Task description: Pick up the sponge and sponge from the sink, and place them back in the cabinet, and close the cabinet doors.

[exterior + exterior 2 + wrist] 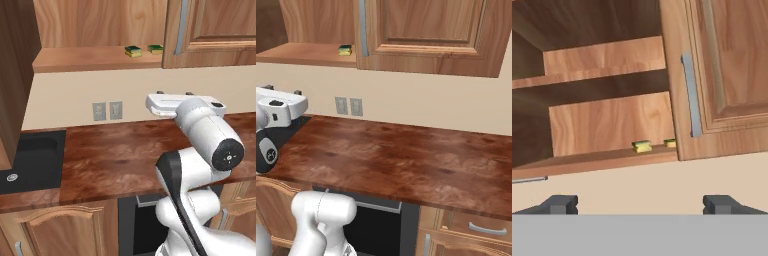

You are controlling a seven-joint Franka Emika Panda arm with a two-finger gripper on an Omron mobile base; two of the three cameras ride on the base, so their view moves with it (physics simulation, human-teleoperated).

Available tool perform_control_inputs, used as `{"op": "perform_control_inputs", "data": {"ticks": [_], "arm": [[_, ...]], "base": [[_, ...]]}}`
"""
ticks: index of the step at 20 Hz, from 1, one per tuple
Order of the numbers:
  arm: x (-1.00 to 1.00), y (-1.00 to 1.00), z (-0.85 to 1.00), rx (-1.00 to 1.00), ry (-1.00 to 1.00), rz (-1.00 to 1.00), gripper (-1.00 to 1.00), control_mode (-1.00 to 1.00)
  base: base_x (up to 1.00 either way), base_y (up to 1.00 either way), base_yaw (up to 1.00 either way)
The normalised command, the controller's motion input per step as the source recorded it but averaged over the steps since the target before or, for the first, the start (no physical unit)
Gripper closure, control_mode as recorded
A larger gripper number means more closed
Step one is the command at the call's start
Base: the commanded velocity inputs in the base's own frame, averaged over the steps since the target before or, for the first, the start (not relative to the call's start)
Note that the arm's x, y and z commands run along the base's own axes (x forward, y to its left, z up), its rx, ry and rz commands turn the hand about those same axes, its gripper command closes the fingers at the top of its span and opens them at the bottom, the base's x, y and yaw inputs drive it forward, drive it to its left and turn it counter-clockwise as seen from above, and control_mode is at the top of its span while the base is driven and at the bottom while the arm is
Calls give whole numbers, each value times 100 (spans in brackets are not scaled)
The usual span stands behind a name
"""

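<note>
Showing, from the left base view, two sponges (133, 51) (155, 49) lying on the cabinet (95, 57) floor; from the hand view, the gripper (641, 204) spread wide and empty, likely light, soft sponges best pinched across their sides.

Left base view: camera behind the arm on its left, facing forward and down over the desk (115, 150), taking in the sink (30, 160) and the open cabinet (95, 57) above the hand (174, 93). Right base view: behind on the right, same desk, cabinet and wall outlets (349, 106) shared. Hand view: looks along the fingertips (559, 204) upward into the cabinet, fairly near, beside its closed door (722, 75).
</note>
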Motion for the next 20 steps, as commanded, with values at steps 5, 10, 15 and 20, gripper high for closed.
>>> {"op": "perform_control_inputs", "data": {"ticks": [5,10,15,20], "arm": [[-20,35,7,-5,-11,12,-100,-100],[-22,29,4,-10,-2,15,-100,-100],[-20,14,3,-41,11,15,-100,-100],[-19,18,3,-54,14,6,-100,-100]], "base": [[0,0,0],[0,0,0],[0,0,0],[0,0,0]]}}
